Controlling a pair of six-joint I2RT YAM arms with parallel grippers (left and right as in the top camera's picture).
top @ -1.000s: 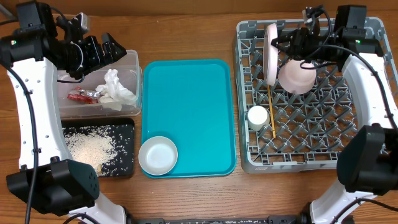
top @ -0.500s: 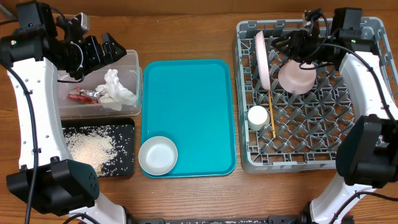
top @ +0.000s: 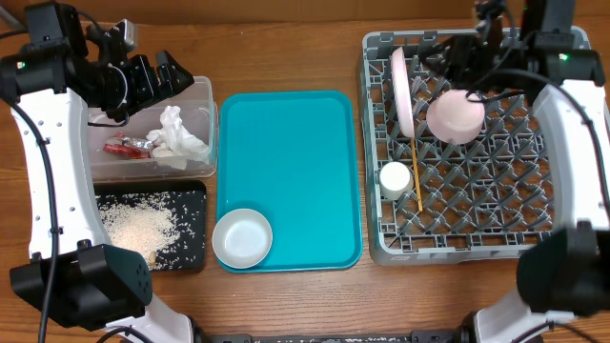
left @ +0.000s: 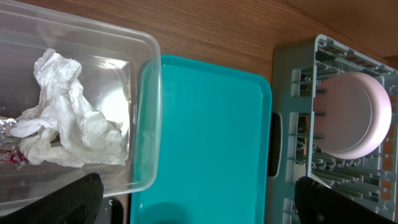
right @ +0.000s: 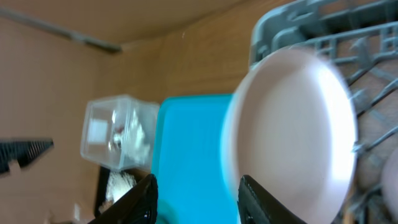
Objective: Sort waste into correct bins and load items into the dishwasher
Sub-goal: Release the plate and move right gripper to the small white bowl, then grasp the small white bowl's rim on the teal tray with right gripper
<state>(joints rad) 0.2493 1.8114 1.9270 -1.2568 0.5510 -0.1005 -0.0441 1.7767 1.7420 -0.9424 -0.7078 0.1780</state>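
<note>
Your right end effector [right: 198, 193] stands part-open and empty just beside the pale pink plate [top: 404, 90], which is upright in the grey rack [top: 457, 255]. The white bowl [top: 242, 237] sits rim-up on the flat teal tray [top: 286, 152], well to its left and back toward the arm bases. It is nearer your wide-open, empty left end effector [top: 162, 78], with free room around it.

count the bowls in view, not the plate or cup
2. The first bowl sits on the teal tray, at its near-left corner. The second bowl rests in the grey dish rack, beside the upright pink plate. An arm covers part of the rack.
</note>
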